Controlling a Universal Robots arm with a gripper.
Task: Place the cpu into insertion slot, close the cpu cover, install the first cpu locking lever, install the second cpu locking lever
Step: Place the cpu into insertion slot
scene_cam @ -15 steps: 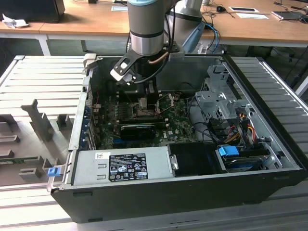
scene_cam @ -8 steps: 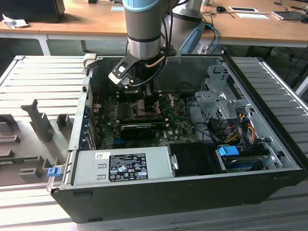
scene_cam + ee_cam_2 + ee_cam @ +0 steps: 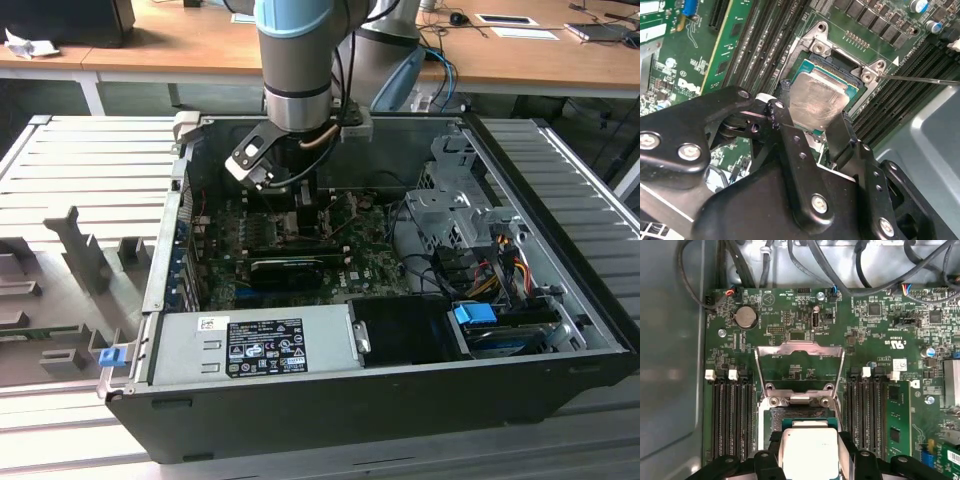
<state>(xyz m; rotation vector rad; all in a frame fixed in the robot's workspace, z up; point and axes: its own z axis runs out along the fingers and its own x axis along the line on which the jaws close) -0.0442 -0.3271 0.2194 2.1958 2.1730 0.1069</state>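
Note:
My gripper (image 3: 811, 124) reaches down into the open computer case (image 3: 560, 330) over the green circuit board (image 3: 790, 315). It is shut on the cpu (image 3: 816, 97), a pale silvery square plate held between the two black fingers (image 3: 781, 116). The cpu (image 3: 807, 447) sits level at the insertion slot (image 3: 852, 62), whose dark socket and metal rim show just beyond it; I cannot tell if it rests in the socket. The cpu cover (image 3: 800, 346), a hollow silvery frame, stands swung open behind the slot. A thin locking lever (image 3: 920, 79) sticks out beside the socket. In the exterior view the gripper (image 3: 290, 205) hides the cpu.
Black memory slots (image 3: 732, 415) flank the socket on both sides, with a green memory card (image 3: 892, 415) in one. Cables (image 3: 805, 260) hang along the board's far edge. A power supply (image 3: 265, 345), drive cage (image 3: 450, 215) and long black card (image 3: 290, 268) crowd the case.

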